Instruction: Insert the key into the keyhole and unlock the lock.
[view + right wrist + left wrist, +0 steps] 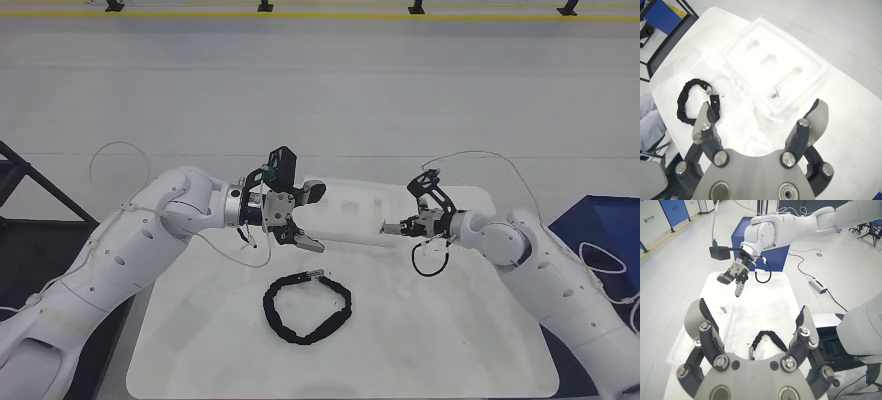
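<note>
Lying beyond right gripper (761, 101) fingers (708, 113): key (776, 94)

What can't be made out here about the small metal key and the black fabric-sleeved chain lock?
Small metal key: teeth too small, right wrist view.
Black fabric-sleeved chain lock: most of loop hidden behind left gripper, left wrist view.
Silver lock cylinder: end face too small, top view.

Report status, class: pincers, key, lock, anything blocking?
Left pincer and right pincer open, empty. Key lying in foam tray. Lock on table. Nothing in the way.
</note>
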Robot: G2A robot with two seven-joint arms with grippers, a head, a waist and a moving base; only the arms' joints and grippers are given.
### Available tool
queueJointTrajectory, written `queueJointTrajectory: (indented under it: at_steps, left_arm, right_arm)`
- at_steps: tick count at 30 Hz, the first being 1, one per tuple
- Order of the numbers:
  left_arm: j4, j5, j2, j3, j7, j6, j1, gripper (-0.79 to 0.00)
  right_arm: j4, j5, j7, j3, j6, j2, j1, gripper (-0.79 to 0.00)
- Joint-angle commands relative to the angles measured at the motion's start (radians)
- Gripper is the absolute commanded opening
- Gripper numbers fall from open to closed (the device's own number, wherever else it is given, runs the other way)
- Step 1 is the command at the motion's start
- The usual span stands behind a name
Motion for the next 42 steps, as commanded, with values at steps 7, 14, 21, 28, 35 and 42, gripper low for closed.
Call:
queueJointTrajectory:
  at_steps: [7, 14, 21, 28, 35, 42]
  left_arm:
    - [0.0, 0.0, 0.0, 0.0, 0.0, 0.0, 0.0, 0.0]
    - [0.0, 0.0, 0.0, 0.0, 0.0, 0.0, 0.0, 0.0]
    - [0.0, 0.0, 0.0, 0.0, 0.0, 0.0, 0.0, 0.0]
    - [0.0, 0.0, 0.0, 0.0, 0.0, 0.0, 0.0, 0.0]
    - [0.0, 0.0, 0.0, 0.0, 0.0, 0.0, 0.0, 0.0]
    - [0.0, 0.0, 0.0, 0.0, 0.0, 0.0, 0.0, 0.0]
  right_arm:
    - [0.133, 0.101, 0.014, -0.104, 0.116, -0.087, 0.07, 0.0]
    - [0.186, 0.136, 0.0, -0.12, 0.129, -0.11, 0.082, 0.0]
    - [0.186, 0.136, 0.0, -0.12, 0.129, -0.11, 0.082, 0.0]
    - [0.191, 0.146, -0.003, -0.117, 0.137, -0.11, 0.078, 0.0]
    - [0.227, 0.215, 0.034, -0.127, 0.257, -0.146, 0.088, 0.0]
    - [0.3, 0.18, 0.061, -0.209, 0.283, -0.219, 0.158, 0.0]
